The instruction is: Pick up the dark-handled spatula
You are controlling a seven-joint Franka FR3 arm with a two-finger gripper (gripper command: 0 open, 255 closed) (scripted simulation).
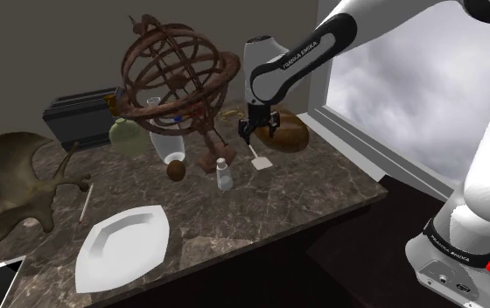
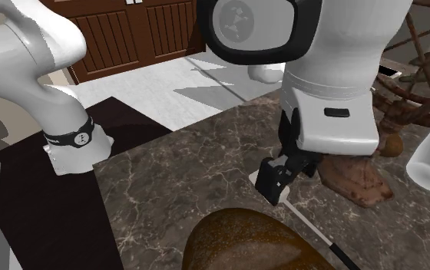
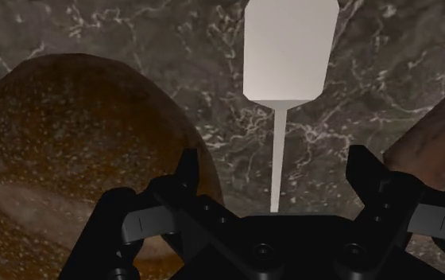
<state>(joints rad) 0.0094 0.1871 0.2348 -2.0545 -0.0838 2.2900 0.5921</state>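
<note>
Hovering low over the counter [image 3: 133, 36], the gripper [image 3: 276, 163] had its jaws spread, and they pinched nothing. The thin shaft of the spatula [image 3: 288, 52] lay flat on the counter between the jaws, near their middle line and touched by neither. Its white blade lay ahead of the fingertips, and the dark handle [image 2: 342, 255] reached back behind the jaws.

Just outside one jaw sat a brown oval [image 3: 78, 151], and outside the other jaw, a little farther, a brown foot [image 3: 443, 135].

I think the step was to go down and close. It should go straight down, with no drift toward the oval. The shaft is thin and flat on the stone, so the tips should go almost to the counter before closing. A grip nearer to the handle would perhaps tip less.
</note>
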